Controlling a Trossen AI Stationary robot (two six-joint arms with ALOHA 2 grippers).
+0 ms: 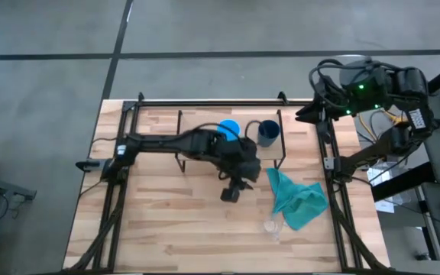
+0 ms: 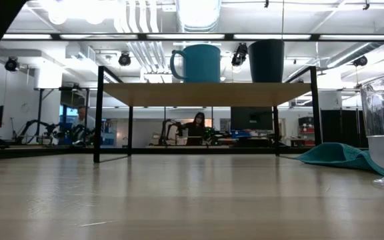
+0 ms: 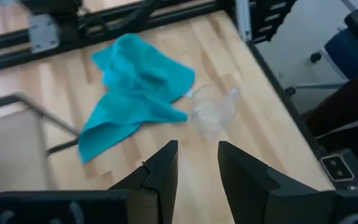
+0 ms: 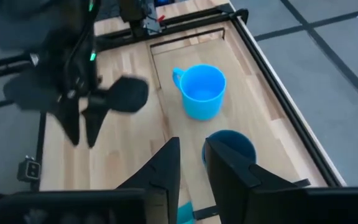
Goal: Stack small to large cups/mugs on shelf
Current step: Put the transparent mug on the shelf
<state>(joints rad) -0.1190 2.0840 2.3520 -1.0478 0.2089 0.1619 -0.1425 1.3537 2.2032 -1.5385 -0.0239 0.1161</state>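
The blue mug [image 1: 229, 128] and navy cup [image 1: 267, 133] already stand on the shelf [image 2: 205, 94]; the glass cup [image 1: 273, 227] sits on the table, touching the teal cloth [image 1: 297, 198]. The left gripper [image 1: 235, 189] hangs empty, fingers parted, between shelf and glass — the glass lies just ahead, toward the table's front. The right gripper [image 4: 190, 163] is also empty, slightly parted, and waits above the table's far right corner — the left arm is nearer.
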